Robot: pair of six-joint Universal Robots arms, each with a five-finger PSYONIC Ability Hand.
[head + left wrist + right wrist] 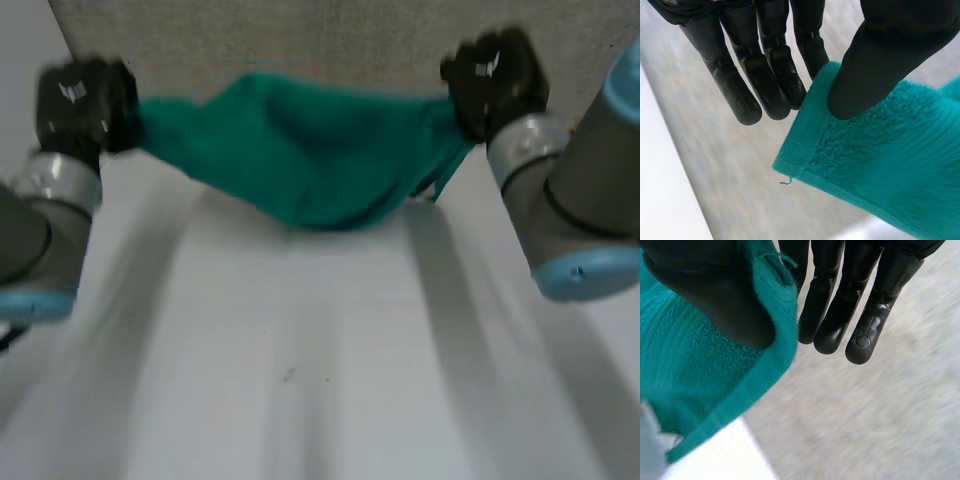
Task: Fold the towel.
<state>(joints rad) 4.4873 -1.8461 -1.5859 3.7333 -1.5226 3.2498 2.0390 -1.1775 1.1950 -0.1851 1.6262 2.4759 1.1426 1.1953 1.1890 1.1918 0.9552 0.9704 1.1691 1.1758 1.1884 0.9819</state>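
A teal green towel (310,150) hangs stretched between my two hands above the far side of the table, sagging in the middle. My left hand (85,100) pinches the towel's left corner (810,150): its thumb (875,65) presses the cloth against a finger. My right hand (495,80) holds the right corner the same way, thumb (715,295) over the towel's hem (775,340), with the other fingers (865,315) straight beside it.
The white table (320,380) lies below the towel, spreading toward the near edge. A grey speckled surface (330,40) runs behind the table's far edge. My grey arms (570,200) stand at both sides.
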